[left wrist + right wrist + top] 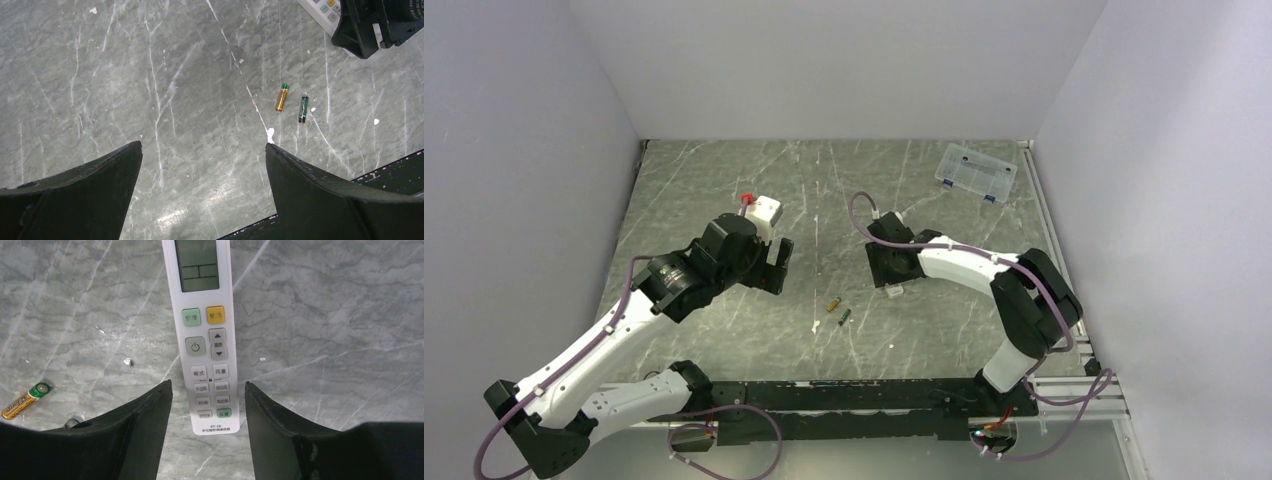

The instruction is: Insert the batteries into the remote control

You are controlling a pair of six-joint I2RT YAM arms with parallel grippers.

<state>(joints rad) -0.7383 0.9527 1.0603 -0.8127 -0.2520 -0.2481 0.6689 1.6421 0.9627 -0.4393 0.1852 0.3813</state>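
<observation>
The remote control (205, 340) lies button side up on the grey marbled table, its screen at the far end. My right gripper (207, 383) is open and straddles its near end, with a gap between each finger and the remote's sides. In the top view the right gripper (892, 268) hides most of the remote (894, 292). The two batteries lie loose side by side on the table, a gold one (832, 303) and a dark green one (845, 316), left of and nearer than the remote. My left gripper (776, 265) hovers wide open over bare table, left of the gold battery (282, 97) and green battery (303, 108).
A clear compartment box (975, 172) sits at the back right. A small white block with a red tip (762, 208) is mounted on the left gripper's wrist. A small white sliver (816, 327) lies near the batteries. White walls enclose three sides; a black rail (854, 385) runs along the near edge.
</observation>
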